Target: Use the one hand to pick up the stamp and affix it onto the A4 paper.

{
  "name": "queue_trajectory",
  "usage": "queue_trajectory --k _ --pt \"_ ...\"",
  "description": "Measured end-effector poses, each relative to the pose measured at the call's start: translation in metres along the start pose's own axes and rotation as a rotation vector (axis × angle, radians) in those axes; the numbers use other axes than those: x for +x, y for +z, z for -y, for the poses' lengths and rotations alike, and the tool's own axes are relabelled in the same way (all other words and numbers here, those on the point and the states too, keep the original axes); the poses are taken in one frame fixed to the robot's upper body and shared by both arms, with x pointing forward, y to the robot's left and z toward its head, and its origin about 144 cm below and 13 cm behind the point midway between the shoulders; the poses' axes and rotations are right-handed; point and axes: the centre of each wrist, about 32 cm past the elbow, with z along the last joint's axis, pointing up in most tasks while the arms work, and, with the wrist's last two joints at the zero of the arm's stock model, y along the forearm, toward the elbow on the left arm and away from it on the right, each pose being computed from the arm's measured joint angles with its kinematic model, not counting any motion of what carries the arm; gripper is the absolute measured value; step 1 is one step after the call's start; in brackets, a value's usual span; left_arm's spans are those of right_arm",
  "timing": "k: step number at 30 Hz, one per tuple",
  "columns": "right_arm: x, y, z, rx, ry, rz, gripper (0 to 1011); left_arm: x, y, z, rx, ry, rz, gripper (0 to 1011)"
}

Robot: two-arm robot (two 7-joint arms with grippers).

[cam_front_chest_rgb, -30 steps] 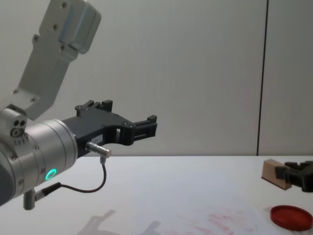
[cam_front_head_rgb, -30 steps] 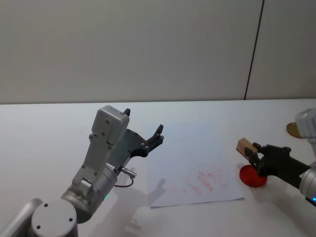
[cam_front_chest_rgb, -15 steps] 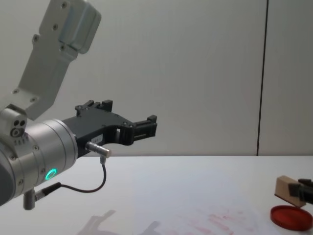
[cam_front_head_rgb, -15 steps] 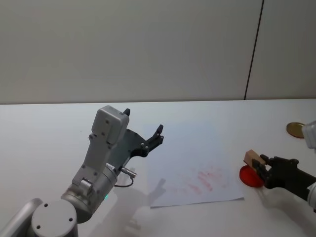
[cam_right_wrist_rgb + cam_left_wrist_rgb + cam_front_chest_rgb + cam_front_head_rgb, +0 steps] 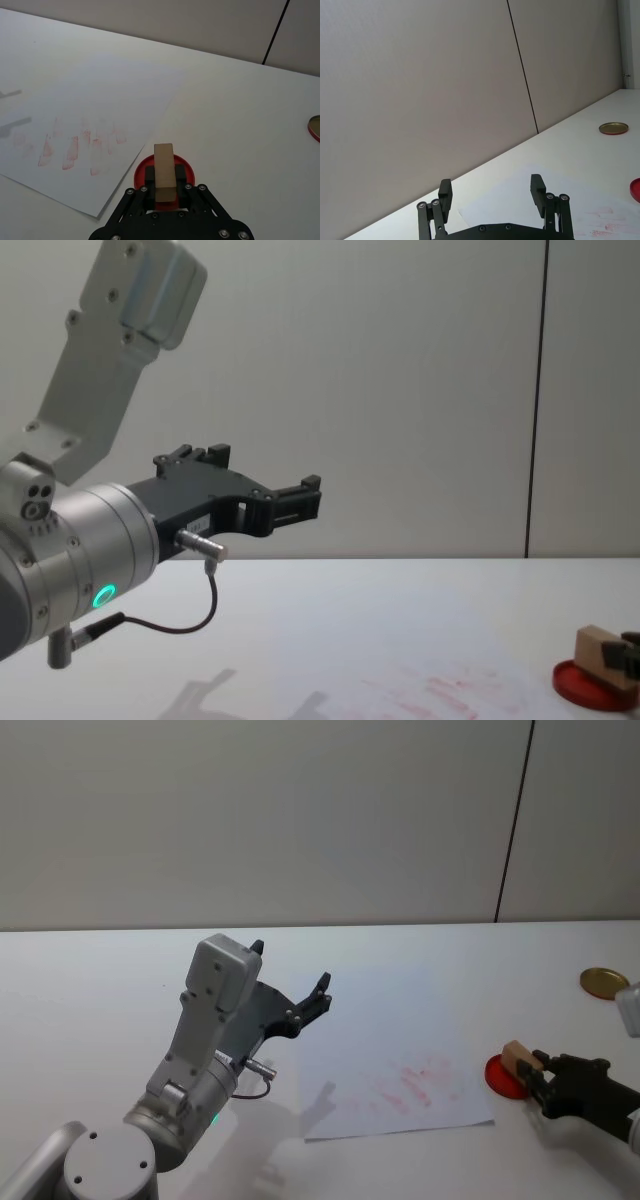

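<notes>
At the counter's [image 5: 100,980] right side, the right pincer [image 5: 165,186] clamps the stamp [image 5: 164,171] between its black fingers, the tan block's lower end over the red disc [image 5: 142,174], seemingly touching it. That disc lies just beside the right edge of the A4 paper [image 5: 390,1055], whose smudged red marks lie near that edge. Raised above the counter's left part, the left pincer [image 5: 491,192] hangs with fingers spread wide, holding nothing. A gold lid [image 5: 603,982] lies farther back on the right.
</notes>
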Motion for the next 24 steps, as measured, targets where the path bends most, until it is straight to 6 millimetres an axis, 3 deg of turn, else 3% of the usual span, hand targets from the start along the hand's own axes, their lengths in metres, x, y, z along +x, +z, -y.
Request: queue_trajectory --k 12,16,24 --pt "-0.0013 -0.0072 -0.0012 -0.02 -0.003 -0.013 250 0.0 0.0 0.0 0.0 0.0 0.0 993" --pt "-0.0017 -0.0087 -0.0018 -0.022 -0.006 -0.016 418 0.0 0.0 0.0 0.0 0.0 0.0 993" --pt "-0.0029 -0.0088 -0.0016 -0.004 -0.013 -0.015 641 0.0 0.0 0.0 0.0 0.0 0.0 993"
